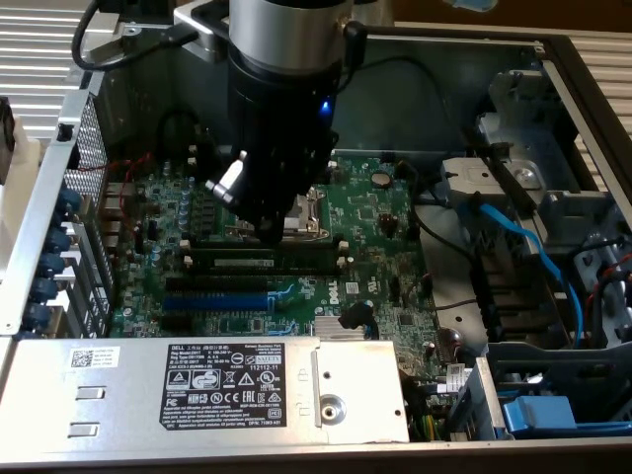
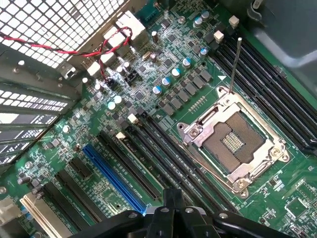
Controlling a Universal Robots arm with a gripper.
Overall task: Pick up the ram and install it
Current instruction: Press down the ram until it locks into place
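With the ram [image 1: 262, 264] seated in its slot, the closed, empty gripper [image 2: 171, 210] hovered above it, likely pressing home.

Arm [image 1: 281, 109] reaches straight down, wrist vertical. Gripper [image 2: 171, 210] low, black fingers [image 2: 170, 198] pressed together, seemingly holding nothing.
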